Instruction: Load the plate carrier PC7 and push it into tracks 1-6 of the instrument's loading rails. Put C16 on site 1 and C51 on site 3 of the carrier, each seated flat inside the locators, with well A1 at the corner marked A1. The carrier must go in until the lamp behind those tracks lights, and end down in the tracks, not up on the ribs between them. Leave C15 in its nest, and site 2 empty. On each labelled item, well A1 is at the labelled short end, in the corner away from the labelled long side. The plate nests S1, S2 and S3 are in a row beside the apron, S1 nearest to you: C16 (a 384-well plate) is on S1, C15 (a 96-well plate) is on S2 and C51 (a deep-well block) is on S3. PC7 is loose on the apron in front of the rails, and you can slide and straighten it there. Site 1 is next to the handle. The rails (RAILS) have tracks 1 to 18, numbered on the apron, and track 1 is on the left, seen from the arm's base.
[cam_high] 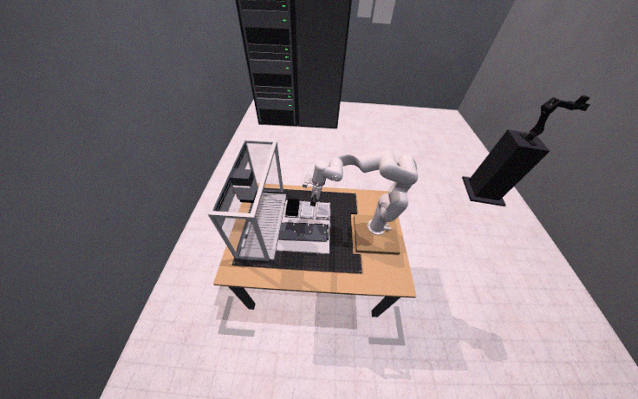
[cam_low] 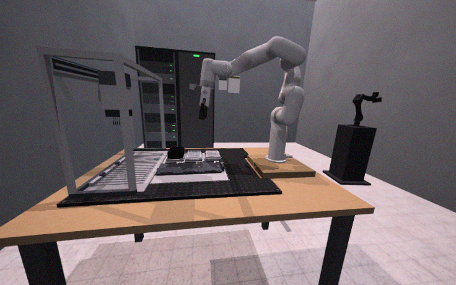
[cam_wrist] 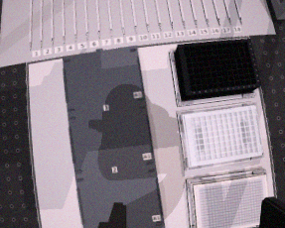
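Deep-well block point(cam_high: 292, 207) point(cam_low: 176, 152) point(cam_wrist: 216, 68) — black; carrier point(cam_high: 303, 231) point(cam_low: 189, 168) point(cam_wrist: 89, 134) — dark grey.

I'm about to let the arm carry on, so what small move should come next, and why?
Probably ease the open gripper toward C16: that plate sits in its nest, carrier PC7 bears nothing, and the fingers are high above both.

Dark grey walls point(cam_high: 113, 88) point(cam_low: 258, 21) rise around a pale tiled floor point(cam_high: 203, 356) point(cam_low: 417, 226), and shadows spread beneath the wooden desk point(cam_high: 312, 283) point(cam_low: 201, 212)! Behind it, a black server cabinet point(cam_high: 319, 64) point(cam_low: 196, 102) glows with little green lights; pale sheets point(cam_high: 383, 10) point(cam_low: 233, 85) hang beyond.
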Available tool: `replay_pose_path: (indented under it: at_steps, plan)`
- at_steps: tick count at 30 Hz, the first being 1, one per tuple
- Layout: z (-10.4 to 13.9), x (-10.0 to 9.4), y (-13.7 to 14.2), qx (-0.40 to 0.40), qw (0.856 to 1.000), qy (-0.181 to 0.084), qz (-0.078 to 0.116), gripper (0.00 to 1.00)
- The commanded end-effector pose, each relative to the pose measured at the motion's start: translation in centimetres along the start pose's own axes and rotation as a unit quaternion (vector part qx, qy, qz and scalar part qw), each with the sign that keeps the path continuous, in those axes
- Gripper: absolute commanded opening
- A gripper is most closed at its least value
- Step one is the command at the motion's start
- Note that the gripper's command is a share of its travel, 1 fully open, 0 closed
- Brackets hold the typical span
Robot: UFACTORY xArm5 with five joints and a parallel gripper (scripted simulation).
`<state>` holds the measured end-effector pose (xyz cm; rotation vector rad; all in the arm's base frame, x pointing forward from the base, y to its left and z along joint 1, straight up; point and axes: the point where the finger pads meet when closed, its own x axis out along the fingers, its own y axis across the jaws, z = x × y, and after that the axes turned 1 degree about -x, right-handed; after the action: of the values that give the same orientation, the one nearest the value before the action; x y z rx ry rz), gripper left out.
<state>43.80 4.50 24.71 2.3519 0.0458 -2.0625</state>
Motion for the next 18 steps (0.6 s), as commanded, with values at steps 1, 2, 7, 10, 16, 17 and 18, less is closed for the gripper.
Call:
replay_pose_path:
  at_steps: [1,2,7,10,16,17,18]
  plan:
    - [1.0,-0.3,1.4,0.003,0.999,-0.031,0.004,1.0]
    - [1.3,-0.4,1.7,0.003,0.999,-0.031,0.004,1.0]
    - [1.2,0.0,2.9,-0.03,0.999,-0.032,0.002,1.0]
    - [0.0,0.8,3.3,-0.08,0.996,-0.034,-0.001,1.0]
    - [-1.6,1.9,3.9,-0.146,0.989,-0.036,-0.005,1.0]
    - [-2.0,2.1,4.1,-0.163,0.986,-0.037,-0.006,1.0]
    - [-2.4,2.4,4.2,-0.179,0.983,-0.037,-0.007,1.0]
